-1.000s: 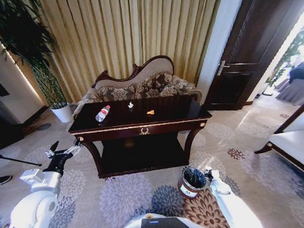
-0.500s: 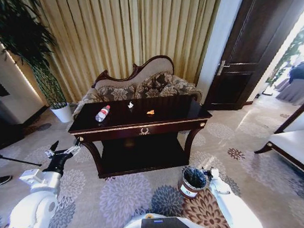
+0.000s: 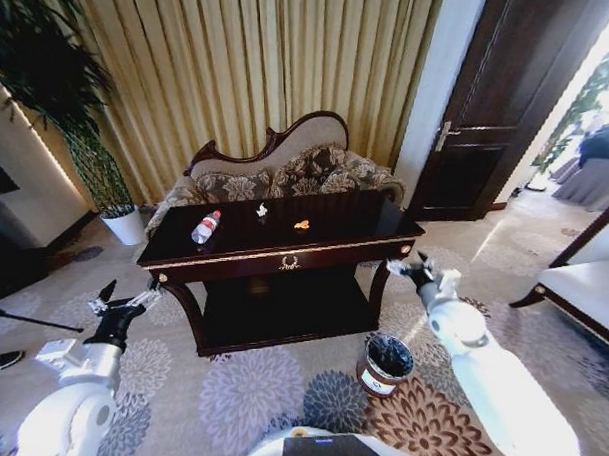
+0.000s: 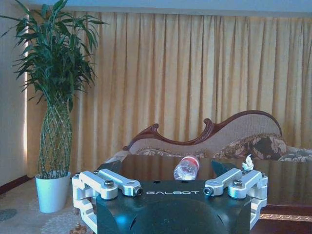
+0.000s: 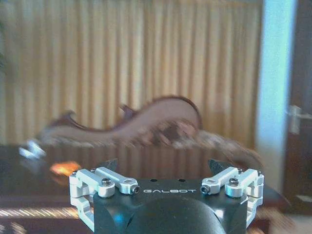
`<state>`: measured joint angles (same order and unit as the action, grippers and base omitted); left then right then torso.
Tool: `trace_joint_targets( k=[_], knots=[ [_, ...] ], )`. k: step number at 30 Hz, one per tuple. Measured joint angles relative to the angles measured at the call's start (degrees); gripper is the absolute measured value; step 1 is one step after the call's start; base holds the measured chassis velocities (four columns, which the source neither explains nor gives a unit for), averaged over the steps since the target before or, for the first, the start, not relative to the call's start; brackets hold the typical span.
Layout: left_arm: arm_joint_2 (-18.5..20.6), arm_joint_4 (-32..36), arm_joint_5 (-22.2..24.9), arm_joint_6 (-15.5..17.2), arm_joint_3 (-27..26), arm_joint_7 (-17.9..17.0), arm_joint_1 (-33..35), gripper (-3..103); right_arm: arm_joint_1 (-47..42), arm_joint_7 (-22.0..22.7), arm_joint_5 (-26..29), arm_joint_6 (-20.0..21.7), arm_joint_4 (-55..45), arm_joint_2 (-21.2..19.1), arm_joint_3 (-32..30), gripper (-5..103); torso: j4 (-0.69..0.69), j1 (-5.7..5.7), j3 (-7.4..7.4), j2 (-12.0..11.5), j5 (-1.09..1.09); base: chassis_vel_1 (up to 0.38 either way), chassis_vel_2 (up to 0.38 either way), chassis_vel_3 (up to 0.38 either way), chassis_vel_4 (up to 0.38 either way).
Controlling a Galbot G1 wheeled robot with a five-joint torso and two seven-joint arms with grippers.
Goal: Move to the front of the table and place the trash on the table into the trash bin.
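Robot stands facing the long front edge of the table (image 3: 285, 251), so the drive-up part of the task looks done, or close to it. None of the trash has gone into the bin yet, judging by what lies on the top.

Items on the tabletop:
- clear bottle (image 3: 205, 227) with red label, lying on its side near the left end, toward the back edge
- white scrap (image 3: 262, 210), close to the back edge, about mid-length
- orange scrap (image 3: 301, 225), just right of centre, apart from the white scrap

(A fourth dark-and-white piece cannot be made out.)

The trash bin (image 3: 385, 363) stands on the carpet in front of the table's right leg, black liner in place; contents cannot be seen from here.

Right gripper (image 3: 410, 269): raised beside the front right corner of the table, above and behind the bin, jaws spread, holding nothing. In the right wrist view it looks across the top, orange scrap nearest.

Left gripper (image 3: 127, 305): off the front left corner, above table height, jaws spread and empty. The left wrist view faces the bottle and white scrap across the top.

Remaining: every pick and every drop. All three visible items are still to be lifted and carried to the bin.
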<state>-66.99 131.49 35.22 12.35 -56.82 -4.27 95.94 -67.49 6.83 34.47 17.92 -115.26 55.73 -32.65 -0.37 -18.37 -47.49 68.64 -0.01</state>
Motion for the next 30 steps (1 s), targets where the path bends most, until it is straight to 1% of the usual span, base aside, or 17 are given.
trace_joint_targets(
  k=[2,4,17,18,22,28,30],
  knots=[
    [-0.28,0.14,-0.06,0.0,-0.04,-0.01,0.06,100,-0.21,0.0,1.74,1.19,-3.89,-1.01,-0.08,100,-0.01,0.0,0.0,0.0,0.0,0.0,0.0,0.0,0.0],
    [-0.42,0.21,-0.15,0.0,-0.04,-0.02,0.05,100,-0.41,0.0,2.77,1.86,-5.4,-1.32,-0.11,100,-0.01,0.0,0.0,0.0,0.0,0.0,0.0,0.0,0.0],
    [-0.24,0.51,-0.17,-0.02,-0.09,-0.06,0.03,100,-1.17,-0.02,3.18,0.88,-5.84,-1.24,0.24,100,-0.01,0.01,0.0,0.01,0.01,-0.017,0.014,0.013,-0.019],
    [-0.23,0.53,-0.17,-0.02,-0.09,-0.07,0.03,100,-1.16,-0.02,3.19,0.85,-5.82,-1.28,0.25,100,0.0,0.02,0.01,0.01,0.01,-0.089,0.1,0.1,-0.083],
    [-0.25,0.55,-0.16,-0.02,-0.1,-0.08,0.06,100,-1.18,-0.03,3.3,0.81,-5.85,-1.43,0.25,100,-0.01,0.02,0.01,0.02,0.01,-0.124,0.137,0.116,-0.126],
    [-0.56,0.55,-0.16,-0.02,-0.08,-0.07,0.05,100,-1.27,-0.03,3.57,0.81,-6.14,-1.51,0.24,100,0.0,0.01,0.0,0.0,0.02,-0.193,0.225,0.195,-0.225],
    [-0.72,0.52,-0.18,-0.02,-0.04,-0.07,0.06,100,-1.36,-0.03,3.6,0.8,-6.2,-1.5,0.24,100,0.0,-0.01,-0.01,-0.01,0.0,-0.259,0.237,0.27,-0.252]
  ],
)
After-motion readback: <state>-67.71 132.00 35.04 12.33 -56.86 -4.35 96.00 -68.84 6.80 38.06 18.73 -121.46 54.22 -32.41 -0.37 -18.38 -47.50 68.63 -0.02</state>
